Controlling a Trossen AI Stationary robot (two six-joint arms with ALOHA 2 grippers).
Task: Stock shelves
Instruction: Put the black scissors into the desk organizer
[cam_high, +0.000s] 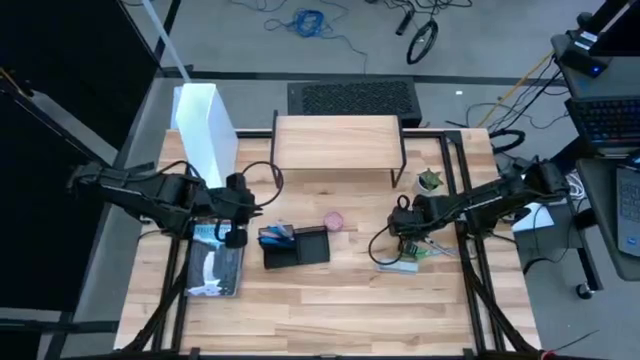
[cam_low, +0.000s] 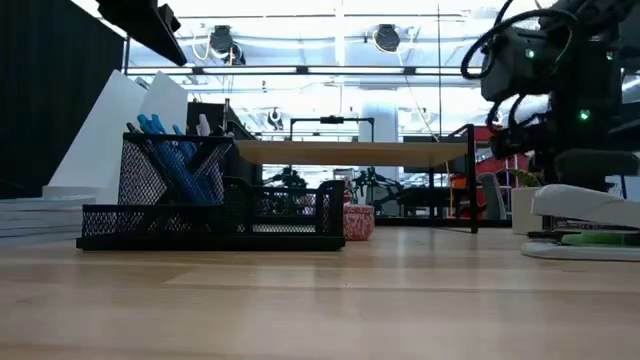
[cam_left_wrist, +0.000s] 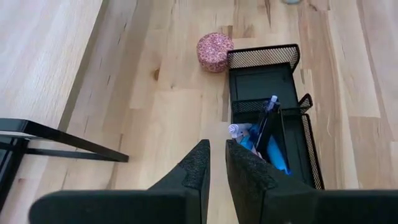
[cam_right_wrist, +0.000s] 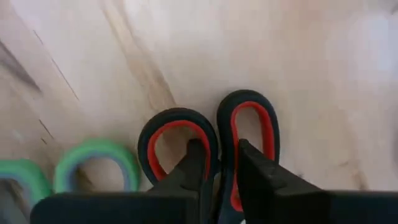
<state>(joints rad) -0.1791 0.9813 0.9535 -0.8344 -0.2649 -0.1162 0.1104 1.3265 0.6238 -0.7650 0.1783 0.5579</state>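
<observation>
The shelves (cam_high: 337, 140) stand at twelve o'clock on the counter (cam_high: 330, 310), their wooden top bare, so stocking has hardly begun. The right tool (cam_right_wrist: 214, 163), at three o'clock, is nearly closed on the red-handled scissors (cam_right_wrist: 249, 134); whether it truly grips them I cannot tell. The left tool (cam_left_wrist: 216, 163), at nine o'clock, is narrow and empty above the black organizer (cam_left_wrist: 270, 124); everything is still unshelved.

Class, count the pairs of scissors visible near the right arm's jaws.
2. The red-handled scissors lie at the right gripper; the green-handled scissors lie beside them on the table. Others may be hidden.
</observation>
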